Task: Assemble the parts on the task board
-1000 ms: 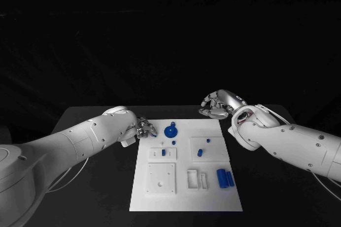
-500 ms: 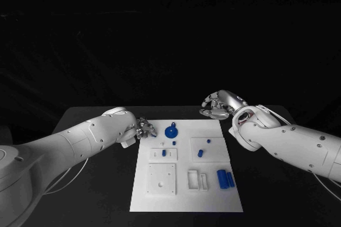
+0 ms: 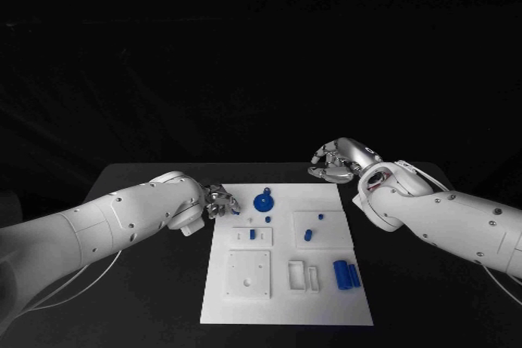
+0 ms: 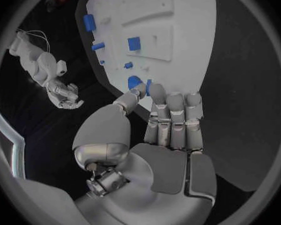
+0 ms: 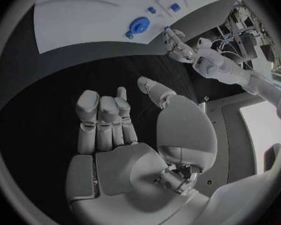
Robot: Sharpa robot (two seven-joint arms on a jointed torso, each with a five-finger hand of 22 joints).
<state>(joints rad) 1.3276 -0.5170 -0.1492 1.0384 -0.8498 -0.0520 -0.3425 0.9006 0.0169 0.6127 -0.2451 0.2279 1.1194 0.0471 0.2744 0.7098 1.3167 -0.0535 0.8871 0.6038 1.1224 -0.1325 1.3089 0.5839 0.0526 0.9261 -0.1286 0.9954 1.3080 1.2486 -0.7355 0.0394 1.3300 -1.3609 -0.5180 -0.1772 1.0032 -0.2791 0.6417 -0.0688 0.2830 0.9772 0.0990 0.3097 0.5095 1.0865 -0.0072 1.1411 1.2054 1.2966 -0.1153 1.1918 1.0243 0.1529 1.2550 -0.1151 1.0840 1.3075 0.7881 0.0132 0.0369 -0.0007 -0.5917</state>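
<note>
- Listing from the head view: task board (image 3: 285, 287), white plate, centre of the table (image 3: 142, 287). Blue disc part (image 3: 262, 202) at its far end; small blue pieces (image 3: 307, 233) mid-board; two blue cylinders (image 3: 345, 274) lying side by side near the right edge.
- Left hand (image 3: 221, 199), same view: just beside the board's far-left corner, fingers curled in; whether it has hold of anything cannot be told here.
- Right hand (image 3: 335, 161), same view: beyond the board's far-right corner, apart from it, fingers curled, nothing visible in them.
- Left wrist view: left hand (image 4: 159, 120) with fingers folded together and thumb alongside, tips at the board's edge (image 4: 178, 85) close to a blue part (image 4: 135, 81); a small blue piece held between thumb and fingertip.
- Right wrist view: right hand (image 5: 122, 130) half-curled over bare table, holding nothing; disc part (image 5: 139, 24) well away on the board.
- Handling, judged: parts look like small rigid plastic, light, smooth, likely slippery; best pinched across the sides between thumb and fingertip. Disc: take by its rim or centre knob.
</note>
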